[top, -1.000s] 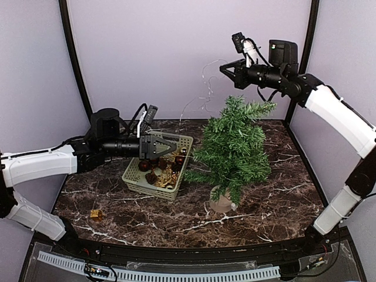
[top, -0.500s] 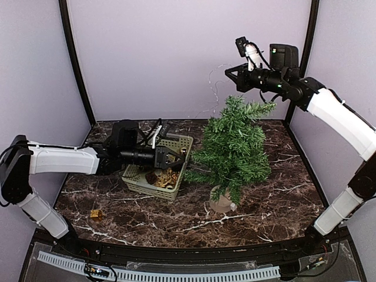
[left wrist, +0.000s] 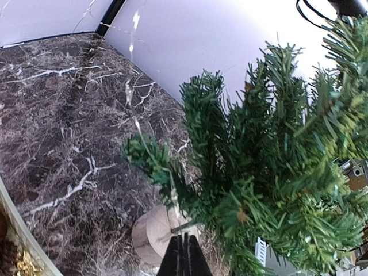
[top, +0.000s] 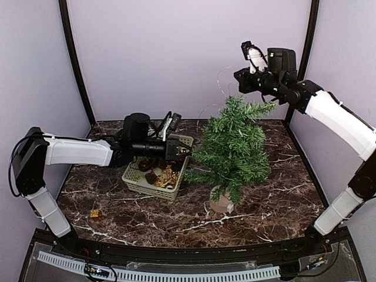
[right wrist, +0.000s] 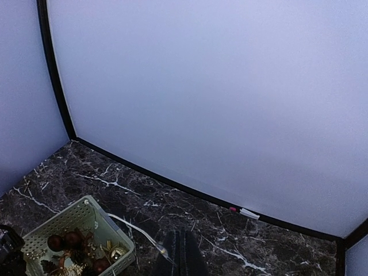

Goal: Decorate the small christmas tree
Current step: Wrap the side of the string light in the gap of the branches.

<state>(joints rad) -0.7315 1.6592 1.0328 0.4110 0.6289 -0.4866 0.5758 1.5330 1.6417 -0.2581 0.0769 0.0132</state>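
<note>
Tree (top: 235,147): small green fir, upright in round wooden base (top: 222,202), centre-right on marble table (top: 276,200), just right of basket (top: 138,182).
Left gripper (top: 179,150): jaws together, thin light wire seems pinched between them, over basket's right end, tips near tree's left branches.
Right gripper (top: 239,79): high above treetop, jaws pinched on thin wire (right wrist: 138,230) trailing down to basket.

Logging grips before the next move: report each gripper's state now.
Left gripper: shut, thin light wire seems pinched at its tips.
Right gripper: shut, apparently on the same wire.
</note>
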